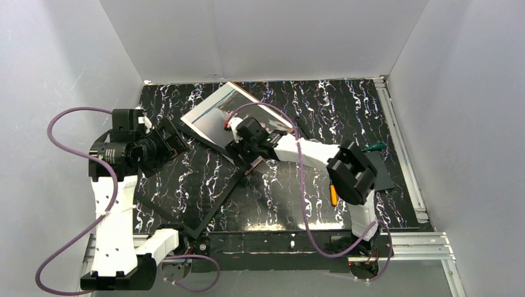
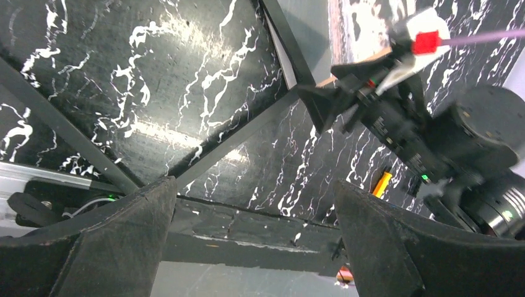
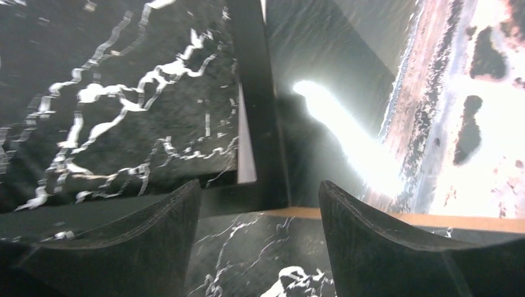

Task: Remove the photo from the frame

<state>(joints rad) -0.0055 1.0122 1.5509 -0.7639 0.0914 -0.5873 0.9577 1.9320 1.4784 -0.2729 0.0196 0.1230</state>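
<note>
The photo (image 1: pixel 213 114) sat skewed near the far edge of the tabletop (image 1: pixel 347 105), left of middle, with one bar of the frame (image 1: pixel 221 203) crossing its near corner. It looked light, thin and stiff thanks to the brown board back. That glossy face was probably slippery and easy to scuff, so I'd pinch the edge at that corner. The right claw (image 3: pixel 260 185) hung wide and empty right over it. The left claw (image 2: pixel 257 185) was wide too, holding nothing, above the frame.

Frame (image 1: pixel 224 203): thin, black, flat before me, skewed.
Photo (image 1: pixel 213 114): glossy shoreline print, lying under the frame's far-right bar.
</note>
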